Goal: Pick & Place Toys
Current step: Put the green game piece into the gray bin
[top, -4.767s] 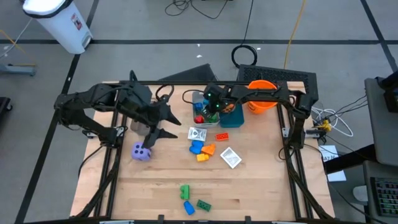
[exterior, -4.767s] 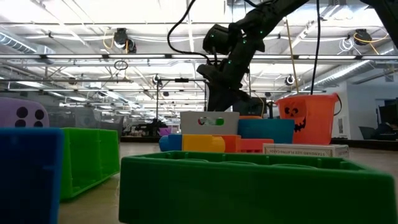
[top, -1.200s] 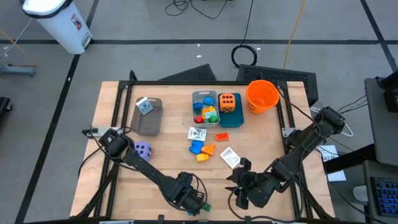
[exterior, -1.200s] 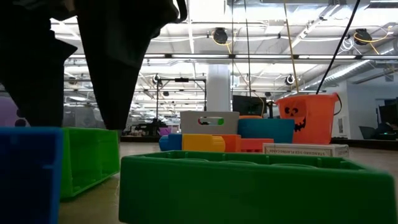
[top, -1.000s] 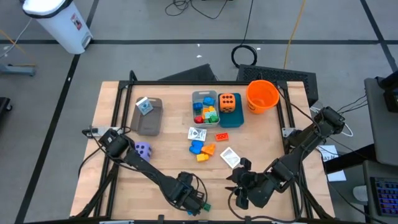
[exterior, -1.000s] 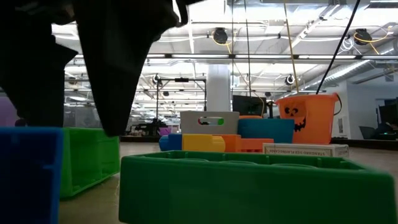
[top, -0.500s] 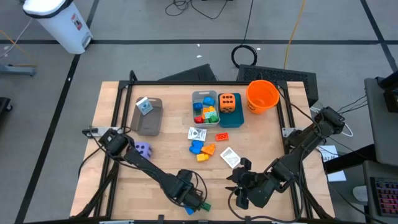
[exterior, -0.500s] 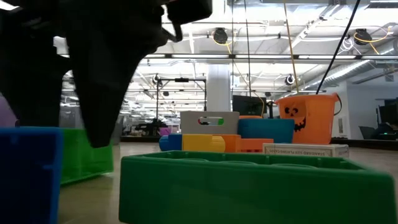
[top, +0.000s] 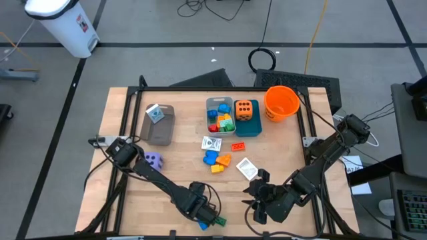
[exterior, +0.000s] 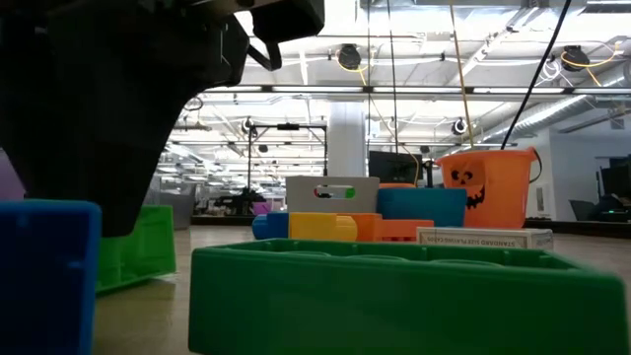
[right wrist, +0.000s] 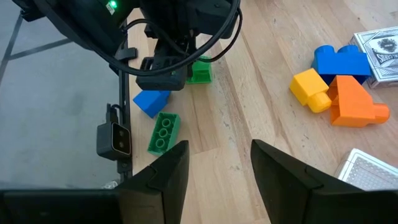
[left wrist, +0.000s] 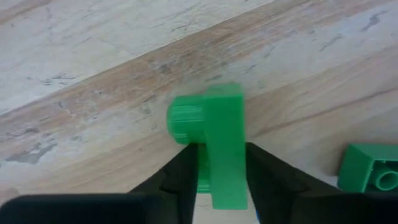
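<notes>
The left gripper [left wrist: 219, 180] is down at the near edge of the table [top: 280, 153], its two fingers squeezed on a green brick [left wrist: 217, 140] so it can lift it, while the right gripper [top: 257, 200] waits nearby, fingers apart and empty.

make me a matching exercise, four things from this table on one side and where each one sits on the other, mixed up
Things:
1. green brick
2. orange dotted die
3. purple dotted die
4. right gripper

Places:
A. in the teal bin
B. on the bare wood near the left arm's base
C. between the fingers of the left gripper, at the table's near edge
D. above the table's near edge, right of the left gripper, with nothing between its fingers

Pairs: 1-C, 2-A, 3-B, 4-D
</notes>
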Tool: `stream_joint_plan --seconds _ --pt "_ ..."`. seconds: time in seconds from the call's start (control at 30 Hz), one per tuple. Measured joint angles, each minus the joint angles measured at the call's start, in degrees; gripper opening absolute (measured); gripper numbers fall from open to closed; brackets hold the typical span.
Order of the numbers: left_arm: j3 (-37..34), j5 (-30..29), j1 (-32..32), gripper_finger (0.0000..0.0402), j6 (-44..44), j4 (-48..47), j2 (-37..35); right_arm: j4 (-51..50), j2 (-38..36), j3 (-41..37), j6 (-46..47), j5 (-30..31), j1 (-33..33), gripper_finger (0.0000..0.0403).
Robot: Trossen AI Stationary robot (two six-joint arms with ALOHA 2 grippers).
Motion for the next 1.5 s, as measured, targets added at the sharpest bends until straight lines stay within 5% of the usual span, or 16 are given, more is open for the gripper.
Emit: stream_joint_plan --seconds 0.13,0.93,1.27,1.5 --pt "0.0 0.0 0.0 0.0097 0.8 0.2 0.0 0.0 0.0 0.0 -0.3 0.0 0.0 0.0164" --pt "-0.3 -6.6 1.1 0.0085 9.7 -2.4 -7.0 0.4 -0.2 0.0 -2.5 0.0 0.0 0.0164" --pt "-0.2 -22.8 3.3 0.0084 17.1 -3.5 -20.7 6.1 -3.7 0.0 -5.5 0.0 -1.4 0.0164" --pt "-0.1 -34.4 4.1 0.0091 31.0 5.8 -30.2 15.5 -6.9 0.1 -10.8 0.0 -4.6 0.0164"
